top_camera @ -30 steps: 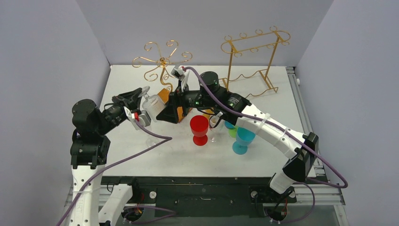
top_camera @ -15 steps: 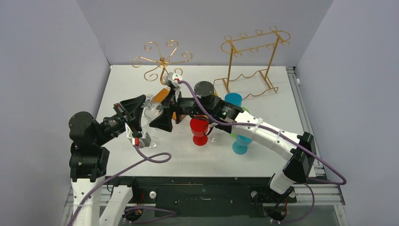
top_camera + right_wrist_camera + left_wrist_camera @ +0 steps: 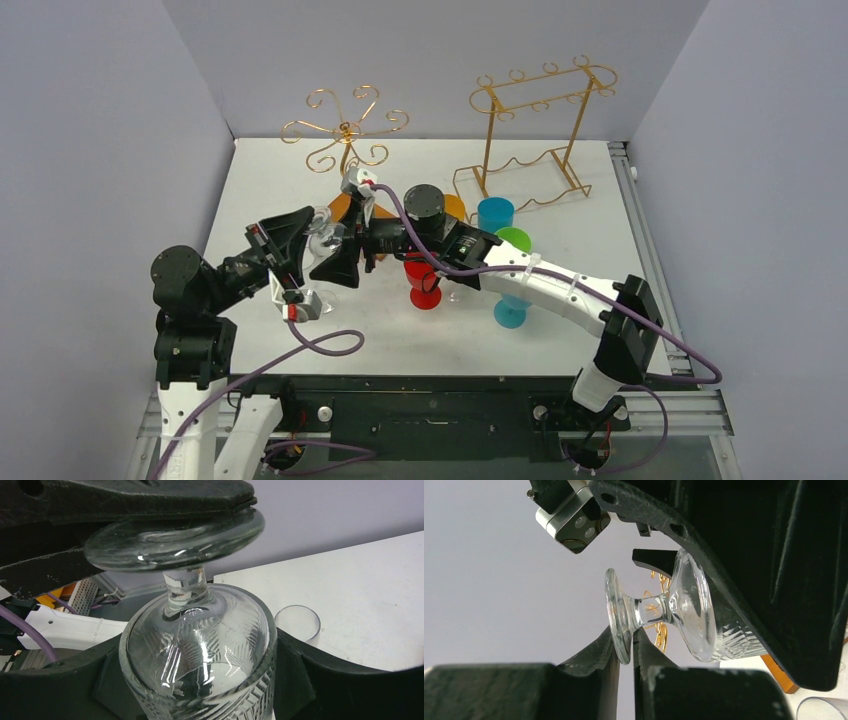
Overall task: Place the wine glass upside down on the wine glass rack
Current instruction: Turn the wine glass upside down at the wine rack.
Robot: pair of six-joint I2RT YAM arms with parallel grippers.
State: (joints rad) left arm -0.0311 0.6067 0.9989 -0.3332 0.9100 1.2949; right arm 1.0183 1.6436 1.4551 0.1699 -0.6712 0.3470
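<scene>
Left pincer (image 3: 625, 647) clamped on the foot of the glass (image 3: 684, 605). Right pincer (image 3: 200, 680) set against both sides of the bowl, whether pressing yet unclear. Glass aloft upside down, over the left half of the surface (image 3: 600, 200), short of the rack (image 3: 345, 130) at the far edge. Likely a handover: a bowl grip frees foot and stem for a rack curl. No writing legible.

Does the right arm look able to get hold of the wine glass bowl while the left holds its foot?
Probably yes. The right gripper has a finger on either side of the wine glass bowl, with nothing between. The left gripper pinches only the foot. Whether the right is pressing yet is unclear.
</scene>
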